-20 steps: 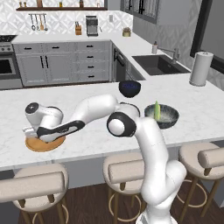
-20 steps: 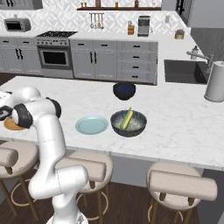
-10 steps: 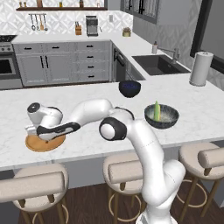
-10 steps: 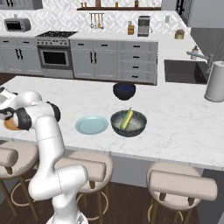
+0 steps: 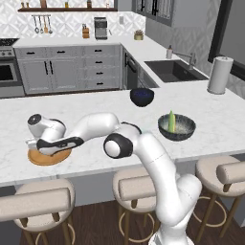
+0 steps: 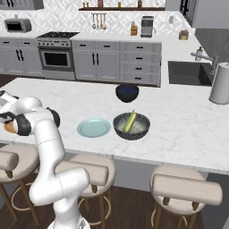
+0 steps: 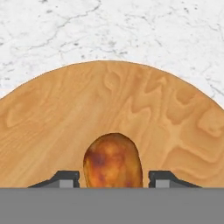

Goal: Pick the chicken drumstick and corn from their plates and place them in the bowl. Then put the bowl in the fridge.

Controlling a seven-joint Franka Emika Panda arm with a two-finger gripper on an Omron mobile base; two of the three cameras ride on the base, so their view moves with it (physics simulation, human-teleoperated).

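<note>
The arm reaches far across the counter (image 5: pixel 95 103) with its pincer (image 7: pixel 113 180) down over the wooden plate (image 7: pixel 52 113). The drumstick (image 7: pixel 113 159) lies on that plate, right between the two fingertips (image 7: pixel 65 179); whether they already clamp it or stand just beside it, I cannot tell. The corn (image 6: pixel 130 121) leans in the grey bowl (image 6: pixel 142 130), beside the teal plate (image 6: pixel 94 128). A navy bowl (image 6: pixel 127 92) sits behind them.

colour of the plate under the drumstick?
Tan-orange wood grain; the plate shows best in the hand view, beneath the chicken drumstick.
</note>
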